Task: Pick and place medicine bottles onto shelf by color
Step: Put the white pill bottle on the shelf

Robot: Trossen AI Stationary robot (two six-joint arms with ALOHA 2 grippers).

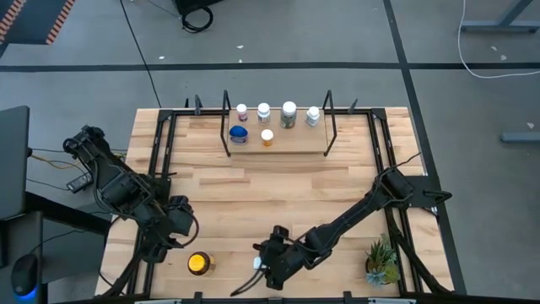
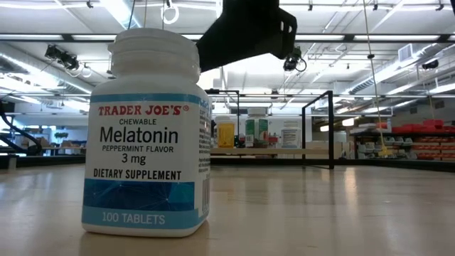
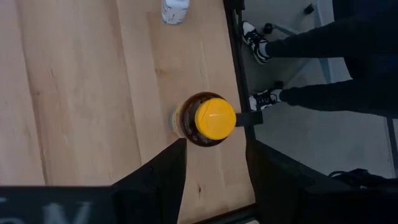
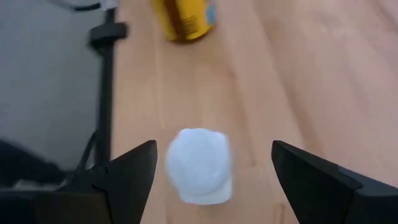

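Observation:
A white-capped Melatonin bottle (image 2: 146,135) stands upright on its base near the table's near edge; it also shows in the high view (image 1: 259,265). My right gripper (image 4: 212,149) hovers open just above it, one finger on either side of the white cap (image 4: 199,165), touching nothing. A larger amber bottle with a yellow cap (image 3: 208,118) stands upright at the near left (image 1: 199,263). My left gripper (image 3: 214,146) is partly open above and just short of it. The shelf (image 1: 278,148) at the far centre carries several bottles, among them a blue-lidded one (image 1: 239,135) and a small orange one (image 1: 267,137).
A small green potted plant (image 1: 381,260) stands at the near right corner. Black frame rails (image 1: 160,160) run along the table's left and right sides. Bare tabletop (image 1: 278,198) lies between the shelf and the grippers. A person's legs and shoes (image 3: 267,99) show beyond the near edge.

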